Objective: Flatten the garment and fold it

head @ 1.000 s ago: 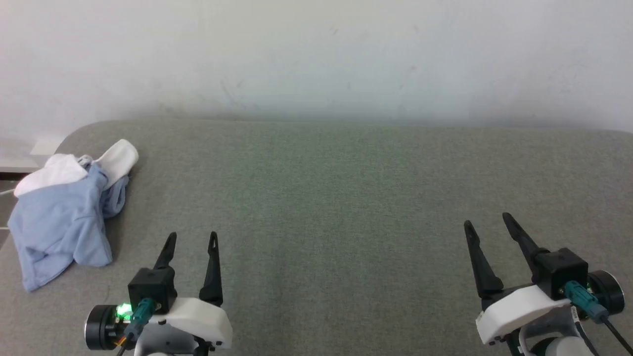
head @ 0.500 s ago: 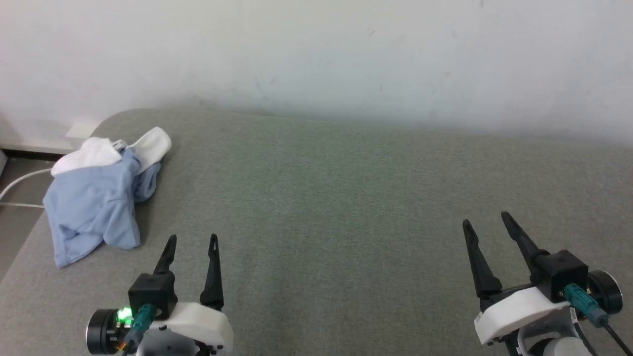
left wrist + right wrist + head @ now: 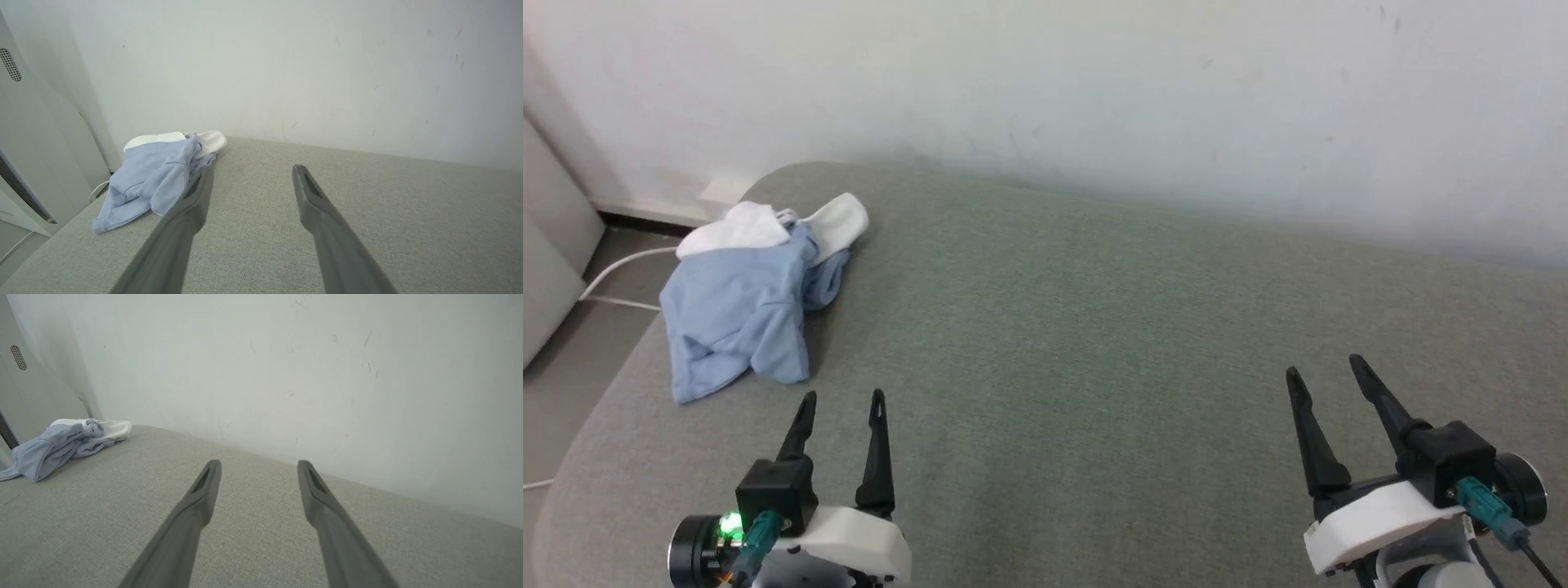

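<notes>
The garment (image 3: 743,304) is a light blue shirt with white parts, lying crumpled in a heap at the far left corner of the grey padded surface (image 3: 1094,343). It also shows in the left wrist view (image 3: 151,175) and the right wrist view (image 3: 61,447). My left gripper (image 3: 842,398) stands open at the lower left, a short way in front of the heap and apart from it. At the lower right, my right gripper (image 3: 1327,366) is open too, far from the garment. Nothing is between either pair of fingers.
A white wall (image 3: 1094,98) runs along the back of the surface. Past the left edge lies the floor with a white cable (image 3: 613,273), and a pale cabinet (image 3: 36,134) stands there. The surface's left edge is rounded.
The whole head picture has shifted right, so the camera has turned left; the garment now sits further into view. Both grippers stay open and turn with the camera.
</notes>
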Controlling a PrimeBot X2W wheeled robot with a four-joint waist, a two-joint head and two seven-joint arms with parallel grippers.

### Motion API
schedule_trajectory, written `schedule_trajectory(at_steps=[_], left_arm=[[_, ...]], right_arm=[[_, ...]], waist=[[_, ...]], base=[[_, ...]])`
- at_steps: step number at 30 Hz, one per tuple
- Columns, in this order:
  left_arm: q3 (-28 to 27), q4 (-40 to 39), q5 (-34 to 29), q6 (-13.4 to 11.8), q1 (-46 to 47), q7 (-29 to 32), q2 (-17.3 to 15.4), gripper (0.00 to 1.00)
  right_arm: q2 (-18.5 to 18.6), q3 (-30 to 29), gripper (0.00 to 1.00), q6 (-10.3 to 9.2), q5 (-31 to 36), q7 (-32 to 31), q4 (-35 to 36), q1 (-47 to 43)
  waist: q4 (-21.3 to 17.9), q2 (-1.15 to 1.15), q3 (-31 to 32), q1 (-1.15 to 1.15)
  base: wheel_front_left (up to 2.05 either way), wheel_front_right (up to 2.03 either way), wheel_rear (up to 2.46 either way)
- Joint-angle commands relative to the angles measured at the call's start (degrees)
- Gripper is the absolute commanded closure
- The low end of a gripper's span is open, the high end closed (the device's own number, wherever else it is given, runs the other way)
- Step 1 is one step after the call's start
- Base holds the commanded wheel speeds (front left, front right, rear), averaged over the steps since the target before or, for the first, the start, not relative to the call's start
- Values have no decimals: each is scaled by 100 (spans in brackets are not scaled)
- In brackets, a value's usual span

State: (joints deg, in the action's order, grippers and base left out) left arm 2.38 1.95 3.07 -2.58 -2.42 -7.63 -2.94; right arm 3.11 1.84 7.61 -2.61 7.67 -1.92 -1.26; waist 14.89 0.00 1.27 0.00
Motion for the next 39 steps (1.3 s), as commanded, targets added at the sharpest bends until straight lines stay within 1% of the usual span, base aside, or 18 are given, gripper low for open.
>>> schedule_trajectory(at_steps=[1,21,39], left_arm=[[14,25,27,-27,-80,-65,3,0],[74,49,99,-93,-171,-304,4,0],[79,63,181,-127,-203,-508,5,0]], right_arm=[[-13,21,0,-7,-44,61,-30,-41],[-17,215,0,-9,-94,301,-88,-68],[-20,240,0,-10,-154,504,-248,-46]], waist=[[149,0,40,0],[803,0,80,0],[1192,0,40,0]], base=[[0,0,0],[0,0,0],[0,0,0]])
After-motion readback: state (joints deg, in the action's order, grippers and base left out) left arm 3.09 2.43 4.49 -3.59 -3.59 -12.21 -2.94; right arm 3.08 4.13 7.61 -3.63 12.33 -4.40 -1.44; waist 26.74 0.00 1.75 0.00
